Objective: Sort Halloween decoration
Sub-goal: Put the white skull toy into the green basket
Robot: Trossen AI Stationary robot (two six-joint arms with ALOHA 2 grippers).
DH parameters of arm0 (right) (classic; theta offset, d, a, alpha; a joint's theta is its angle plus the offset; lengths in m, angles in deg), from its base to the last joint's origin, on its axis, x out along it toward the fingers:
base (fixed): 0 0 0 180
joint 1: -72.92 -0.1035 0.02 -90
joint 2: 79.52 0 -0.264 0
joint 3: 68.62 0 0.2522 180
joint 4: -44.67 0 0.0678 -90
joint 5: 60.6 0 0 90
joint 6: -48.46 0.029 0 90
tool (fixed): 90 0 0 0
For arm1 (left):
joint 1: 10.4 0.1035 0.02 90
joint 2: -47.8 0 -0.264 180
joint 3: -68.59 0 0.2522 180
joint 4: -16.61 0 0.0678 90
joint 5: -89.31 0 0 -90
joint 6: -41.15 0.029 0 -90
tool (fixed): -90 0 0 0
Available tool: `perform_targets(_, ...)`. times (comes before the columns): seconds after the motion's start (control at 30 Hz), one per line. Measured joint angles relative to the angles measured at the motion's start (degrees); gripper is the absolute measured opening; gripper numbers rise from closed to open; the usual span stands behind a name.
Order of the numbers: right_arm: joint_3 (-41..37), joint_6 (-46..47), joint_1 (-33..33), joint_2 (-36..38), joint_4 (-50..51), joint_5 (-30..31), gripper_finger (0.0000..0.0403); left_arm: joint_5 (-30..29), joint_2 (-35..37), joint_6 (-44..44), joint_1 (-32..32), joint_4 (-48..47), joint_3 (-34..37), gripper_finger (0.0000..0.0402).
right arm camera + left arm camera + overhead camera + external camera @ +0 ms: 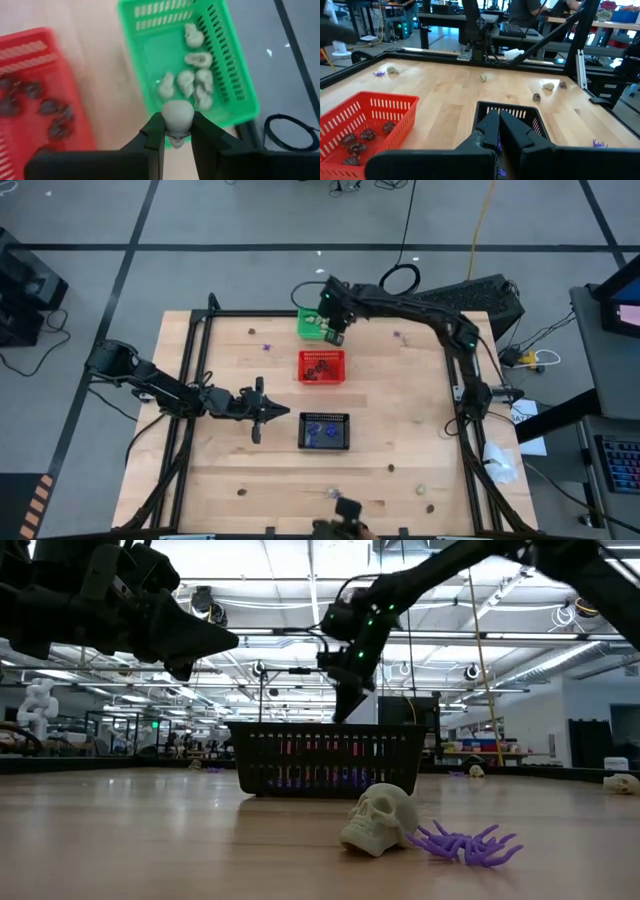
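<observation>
Right gripper (pixel 178 131) over near edge of green basket (pixel 235 75), fingers clamped on a pale cream skull (pixel 177 117) — more cream skulls (pixel 192 82) already inside. Dark brown trinkets (pixel 50 107) in red basket (pixel 322 367); purple ones in black basket (pixel 324 431). Left gripper (pixel 283 414) just beside black basket, fingers together, nothing held. Stray skull (pixel 378 820) and purple spider (pixel 468 843) touching on table (pixel 400 440).

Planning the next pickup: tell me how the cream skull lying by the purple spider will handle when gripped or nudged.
The cream skull looks rigid, so it should hold its shape when gripped. Its rounded dome may let it rock or roll if nudged. It touches the purple spider, whose thin legs could snag and drag along.
</observation>
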Motion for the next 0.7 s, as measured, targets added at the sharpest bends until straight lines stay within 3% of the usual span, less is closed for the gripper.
perform_targets(0.23,9.3,-4.07,3.66,-9.95,2.16,-5.22,0.0052,0.02,0.0,0.04,0.0,-0.04,0.0,0.0008)
perform_targets(0.47,10.56,-4.45,5.55,-13.55,1.65,-8.36,0.0056,0.0,0.0,-0.38,0.02,-2.03,-0.02,0.0008)
perform_targets(0.7,10.56,-2.97,5.7,-13.19,1.23,-7.84,0.0117,2.15,0.0,-2.08,2.11,-4.33,-0.23,0.0008)
